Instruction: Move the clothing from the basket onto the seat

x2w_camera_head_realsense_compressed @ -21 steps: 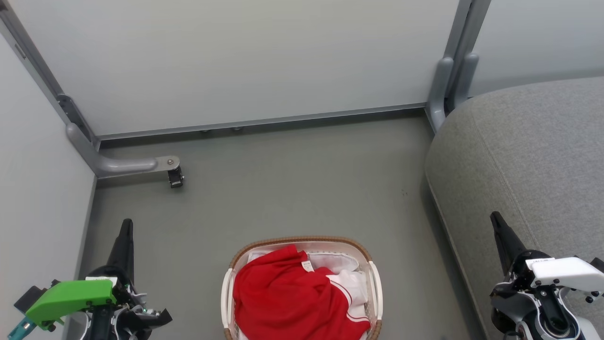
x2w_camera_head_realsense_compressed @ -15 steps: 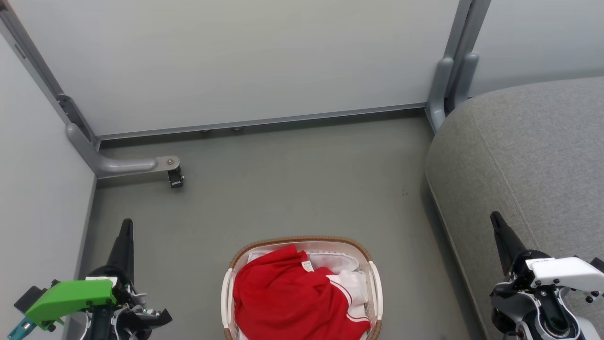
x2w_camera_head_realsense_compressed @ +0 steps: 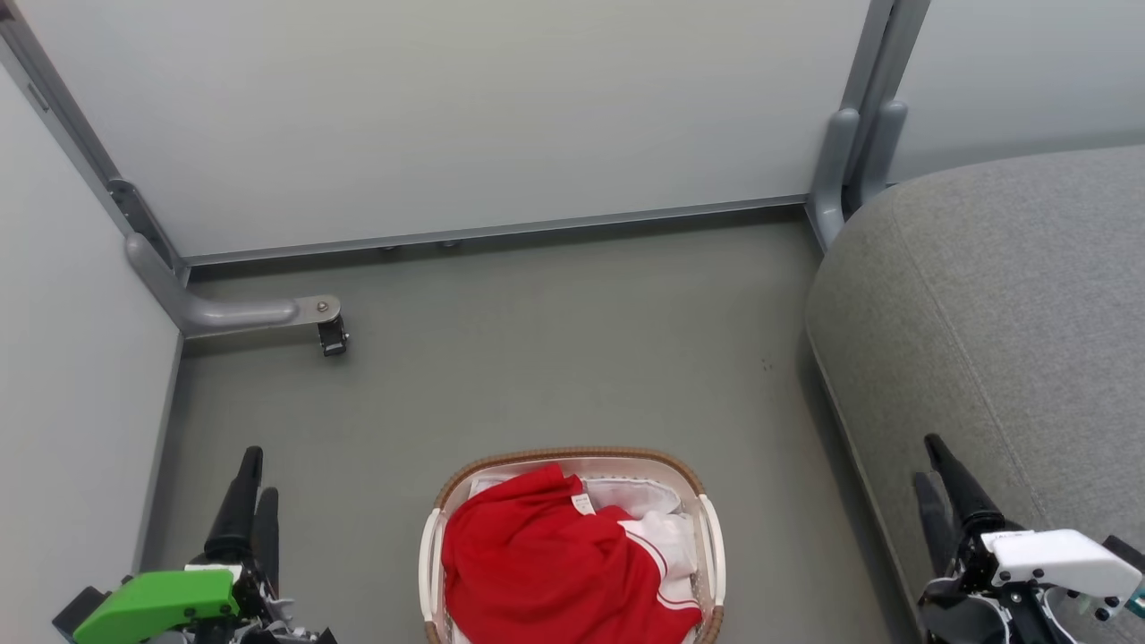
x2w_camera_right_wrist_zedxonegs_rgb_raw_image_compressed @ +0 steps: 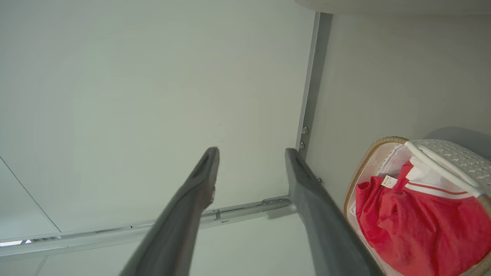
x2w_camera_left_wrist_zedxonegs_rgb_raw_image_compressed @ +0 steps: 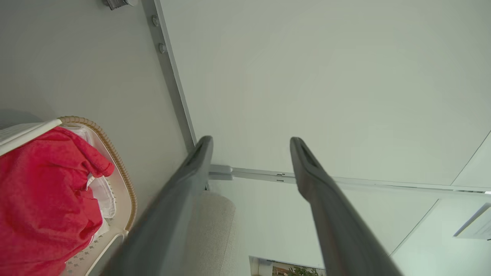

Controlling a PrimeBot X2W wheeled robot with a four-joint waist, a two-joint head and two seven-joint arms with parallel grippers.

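Note:
The basket (x2w_camera_head_realsense_compressed: 572,453) stands on the floor at the bottom middle, with the red clothing (x2w_camera_head_realsense_compressed: 537,572) heaped inside it, white striped panels at its right side. To the right rises the grey seat (x2w_camera_head_realsense_compressed: 1002,313). My left gripper (x2w_camera_head_realsense_compressed: 258,478) is left of the basket, open and empty. My right gripper (x2w_camera_head_realsense_compressed: 924,461) hangs at the seat's front edge, right of the basket, also open and empty. In the left wrist view the left gripper (x2w_camera_left_wrist_zedxonegs_rgb_raw_image_compressed: 251,140) points at a pale wall, with the basket (x2w_camera_left_wrist_zedxonegs_rgb_raw_image_compressed: 115,161) and clothing (x2w_camera_left_wrist_zedxonegs_rgb_raw_image_compressed: 38,199) at the left. The right gripper (x2w_camera_right_wrist_zedxonegs_rgb_raw_image_compressed: 251,151) has the basket (x2w_camera_right_wrist_zedxonegs_rgb_raw_image_compressed: 360,168) and clothing (x2w_camera_right_wrist_zedxonegs_rgb_raw_image_compressed: 414,222) at its right.
Pale partition walls with grey metal frames close off the far side and the left. A metal foot with a small caster (x2w_camera_head_realsense_compressed: 331,335) juts onto the floor at the left. A white liner cloth (x2w_camera_head_realsense_compressed: 644,492) shows at the basket's far side.
Both grippers have dropped toward the bottom of the head view and turned, so both fingers of each now show. The basket, clothing and seat have not moved.

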